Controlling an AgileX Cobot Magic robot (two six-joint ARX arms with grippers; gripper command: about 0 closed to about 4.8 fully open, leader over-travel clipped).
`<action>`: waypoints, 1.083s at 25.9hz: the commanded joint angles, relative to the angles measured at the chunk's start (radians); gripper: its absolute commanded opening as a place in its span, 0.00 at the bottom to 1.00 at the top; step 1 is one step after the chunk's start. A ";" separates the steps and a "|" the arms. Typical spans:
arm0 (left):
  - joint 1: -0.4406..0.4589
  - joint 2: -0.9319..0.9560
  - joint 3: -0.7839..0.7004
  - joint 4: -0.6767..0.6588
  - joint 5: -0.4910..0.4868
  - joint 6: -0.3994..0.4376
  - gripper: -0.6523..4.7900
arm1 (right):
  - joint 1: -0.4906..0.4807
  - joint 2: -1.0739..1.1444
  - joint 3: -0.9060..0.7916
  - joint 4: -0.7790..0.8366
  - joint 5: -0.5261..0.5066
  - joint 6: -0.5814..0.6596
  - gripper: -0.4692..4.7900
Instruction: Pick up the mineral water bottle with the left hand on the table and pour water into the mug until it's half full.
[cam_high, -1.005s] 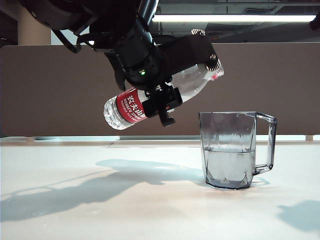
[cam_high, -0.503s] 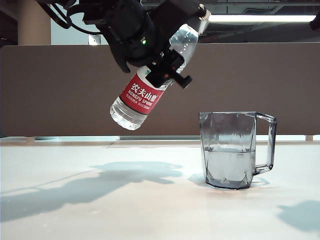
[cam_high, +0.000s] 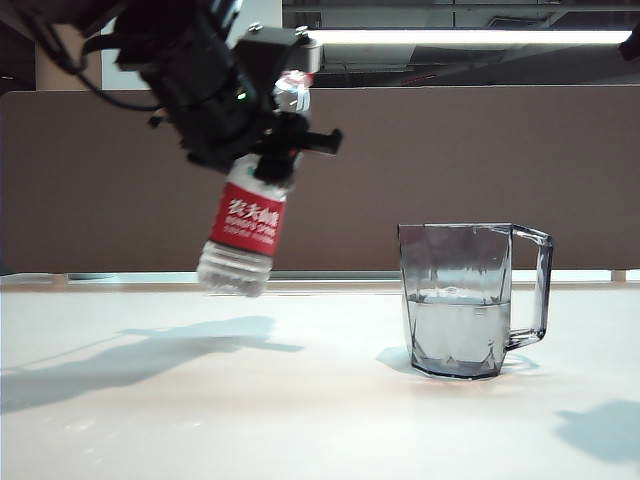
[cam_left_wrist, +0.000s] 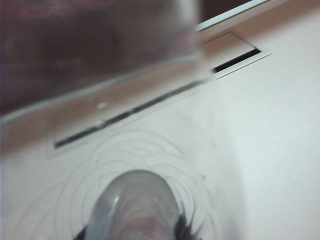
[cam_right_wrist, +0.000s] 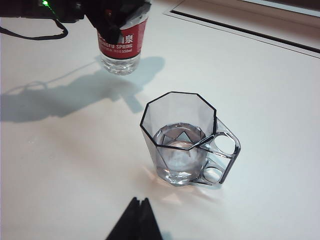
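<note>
Half-full faceted mug (cam_high: 460, 300), red-labelled mineral water bottle (cam_high: 245, 225) in left gripper (cam_high: 270, 150), right gripper (cam_right_wrist: 136, 220) near mug.

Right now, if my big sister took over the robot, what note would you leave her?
Left gripper: shut on the clear plastic red-labelled mineral water bottle, held nearly upright in the air, left of the mug.
Right gripper: fingertips together, holding nothing, above the table near the mug.
Clear grey faceted plastic mug: standing on the glossy white table, about half full of water.
Done: pouring.
Left: setting the bottle down.
</note>
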 joint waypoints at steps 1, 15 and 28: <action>0.053 -0.068 -0.085 0.066 0.068 -0.076 0.34 | 0.000 -0.001 0.008 0.022 0.001 0.003 0.09; 0.162 -0.193 -0.352 0.326 0.248 -0.104 0.34 | 0.000 -0.001 0.008 0.022 0.001 0.003 0.09; 0.167 -0.106 -0.352 0.360 0.263 -0.085 0.50 | 0.000 -0.001 0.008 0.025 0.001 0.003 0.09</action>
